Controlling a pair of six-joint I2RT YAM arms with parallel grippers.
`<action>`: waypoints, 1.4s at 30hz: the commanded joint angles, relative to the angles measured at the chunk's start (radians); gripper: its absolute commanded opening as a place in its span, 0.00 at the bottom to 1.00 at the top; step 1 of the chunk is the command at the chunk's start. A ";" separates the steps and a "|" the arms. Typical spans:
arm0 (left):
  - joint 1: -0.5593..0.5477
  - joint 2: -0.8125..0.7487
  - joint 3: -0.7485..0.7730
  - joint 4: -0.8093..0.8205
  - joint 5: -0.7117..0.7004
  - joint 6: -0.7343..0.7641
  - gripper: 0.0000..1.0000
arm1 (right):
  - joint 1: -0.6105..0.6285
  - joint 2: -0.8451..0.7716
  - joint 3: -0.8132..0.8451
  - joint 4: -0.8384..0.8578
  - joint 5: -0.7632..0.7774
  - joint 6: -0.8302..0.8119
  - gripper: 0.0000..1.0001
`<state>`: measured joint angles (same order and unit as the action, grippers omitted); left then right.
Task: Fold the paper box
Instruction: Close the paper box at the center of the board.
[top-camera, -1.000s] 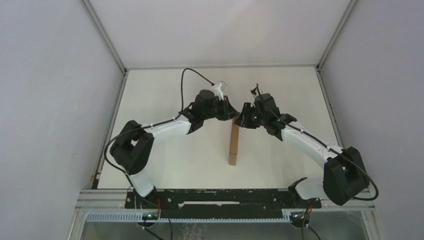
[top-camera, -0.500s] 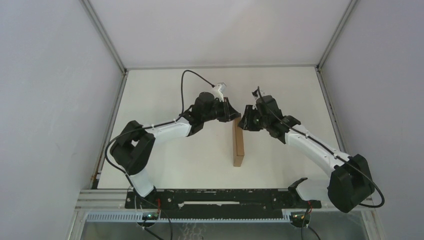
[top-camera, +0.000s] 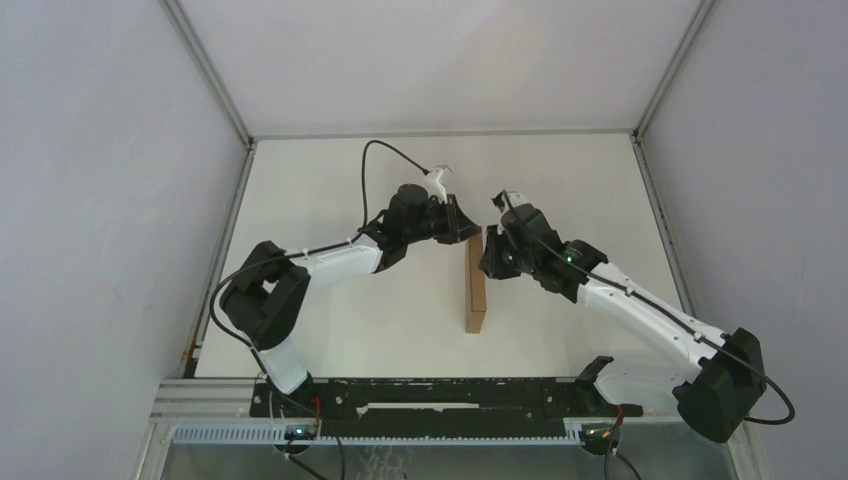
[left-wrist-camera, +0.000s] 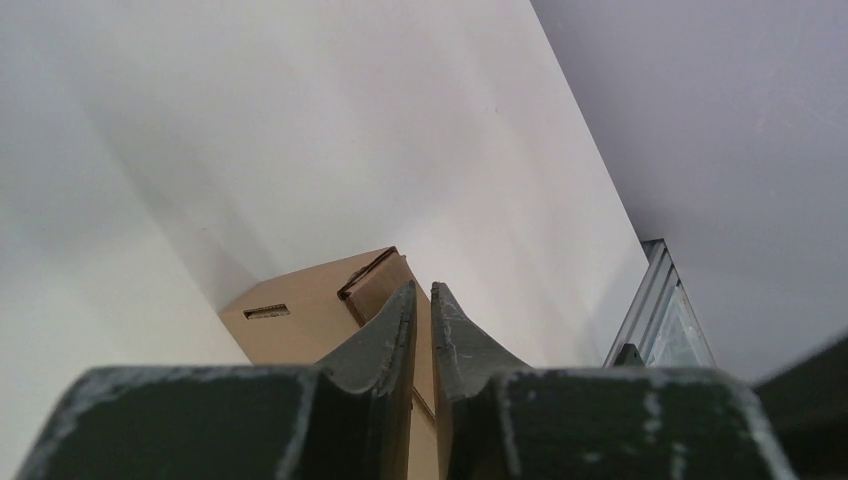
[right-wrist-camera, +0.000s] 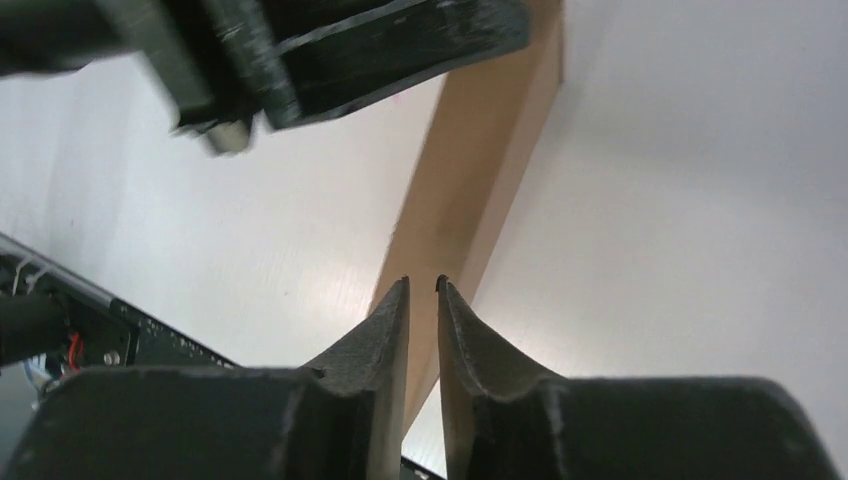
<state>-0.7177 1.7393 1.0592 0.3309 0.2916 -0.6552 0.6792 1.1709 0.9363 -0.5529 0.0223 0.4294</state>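
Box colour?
The box is plain brown cardboard; clearest in the left wrist view.

Light: we see bright, even light on the white table.
Shadows: we find one soft grey band beside the paper box.
Focus: wrist views look soft near the bottom edge.

Paper box far end hidden behind left jaws; hold unclear.
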 joint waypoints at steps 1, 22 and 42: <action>-0.003 -0.006 -0.052 -0.062 -0.021 0.019 0.16 | 0.098 -0.051 0.059 -0.068 0.088 -0.037 0.22; -0.002 -0.003 -0.056 -0.059 -0.023 0.014 0.16 | 0.309 -0.085 0.085 -0.149 0.207 -0.010 0.15; -0.002 -0.010 -0.065 -0.059 -0.024 0.015 0.15 | 0.327 -0.053 -0.023 -0.147 0.185 0.090 0.14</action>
<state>-0.7177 1.7390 1.0424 0.3580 0.2905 -0.6559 1.0077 1.1526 0.9234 -0.6456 0.2119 0.5156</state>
